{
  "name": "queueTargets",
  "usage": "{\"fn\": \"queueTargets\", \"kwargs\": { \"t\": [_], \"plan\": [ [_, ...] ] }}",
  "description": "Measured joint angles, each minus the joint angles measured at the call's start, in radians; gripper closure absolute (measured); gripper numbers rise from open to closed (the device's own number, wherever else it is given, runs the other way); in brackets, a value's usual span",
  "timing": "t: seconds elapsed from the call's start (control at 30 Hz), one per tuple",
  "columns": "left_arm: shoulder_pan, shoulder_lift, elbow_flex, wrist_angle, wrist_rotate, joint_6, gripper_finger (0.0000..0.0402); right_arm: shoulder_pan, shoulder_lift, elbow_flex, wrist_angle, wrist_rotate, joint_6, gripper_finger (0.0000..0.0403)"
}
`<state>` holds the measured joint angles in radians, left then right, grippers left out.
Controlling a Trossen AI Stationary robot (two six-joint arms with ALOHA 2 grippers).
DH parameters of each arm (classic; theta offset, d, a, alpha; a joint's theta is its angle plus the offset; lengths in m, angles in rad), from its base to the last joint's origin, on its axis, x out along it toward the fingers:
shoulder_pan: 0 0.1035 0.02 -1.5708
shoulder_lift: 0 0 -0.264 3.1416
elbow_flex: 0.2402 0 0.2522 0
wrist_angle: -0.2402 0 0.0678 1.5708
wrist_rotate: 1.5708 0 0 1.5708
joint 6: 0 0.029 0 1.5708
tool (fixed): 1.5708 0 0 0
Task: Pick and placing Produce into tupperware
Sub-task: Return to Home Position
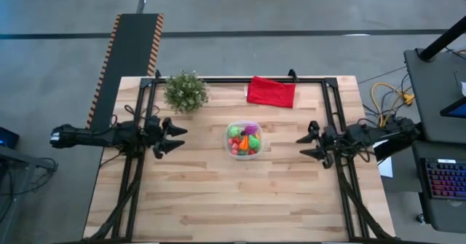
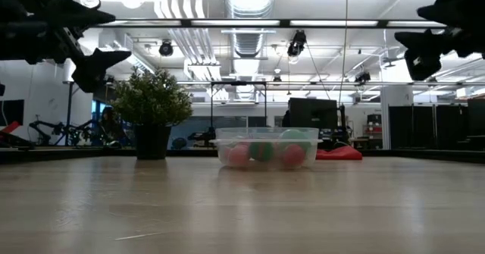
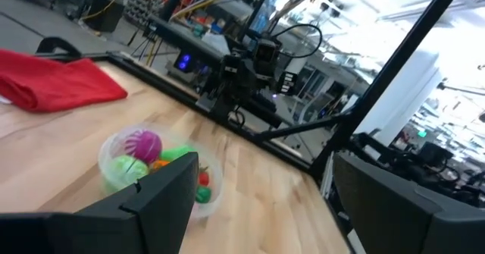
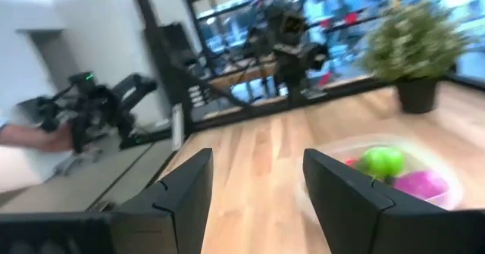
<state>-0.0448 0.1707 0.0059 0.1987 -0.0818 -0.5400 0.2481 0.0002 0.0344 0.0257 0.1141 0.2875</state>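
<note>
The round clear tupperware (image 1: 244, 140) stands on the table's middle and holds the produce (image 1: 243, 138): green, purple, orange and red pieces. It also shows in the low view (image 2: 265, 148), the left wrist view (image 3: 155, 167) and the right wrist view (image 4: 394, 170). My left gripper (image 1: 177, 139) is open and empty, raised above the table left of the container. My right gripper (image 1: 305, 146) is open and empty, raised to the container's right. Both point at the container from a distance.
A bushy green potted plant (image 1: 185, 91) stands at the far left of the table. A red folded cloth (image 1: 271, 92) lies at the far edge, right of the plant. The near half of the wooden table (image 1: 240, 200) is bare.
</note>
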Motion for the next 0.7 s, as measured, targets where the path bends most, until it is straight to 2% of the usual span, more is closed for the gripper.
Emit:
{"fn": "queueTargets", "kwargs": {
  "t": [0.17,0.43,0.7],
  "plan": [
    [0.0,0.034,0.0,0.001,-0.001,0.0,0.0111,0.0,0.0,-0.027,-0.009,-0.093,-0.028,0.0204],
    [0.0,0.069,-0.001,0.001,-0.002,0.001,0.0111,0.0,0.017,-0.025,-0.017,-0.091,-0.112,0.0204],
    [0.0,0.085,-0.001,0.001,-0.001,0.001,0.0111,0.0,0.021,-0.024,-0.018,-0.087,-0.047,0.0204]
  ]
}}
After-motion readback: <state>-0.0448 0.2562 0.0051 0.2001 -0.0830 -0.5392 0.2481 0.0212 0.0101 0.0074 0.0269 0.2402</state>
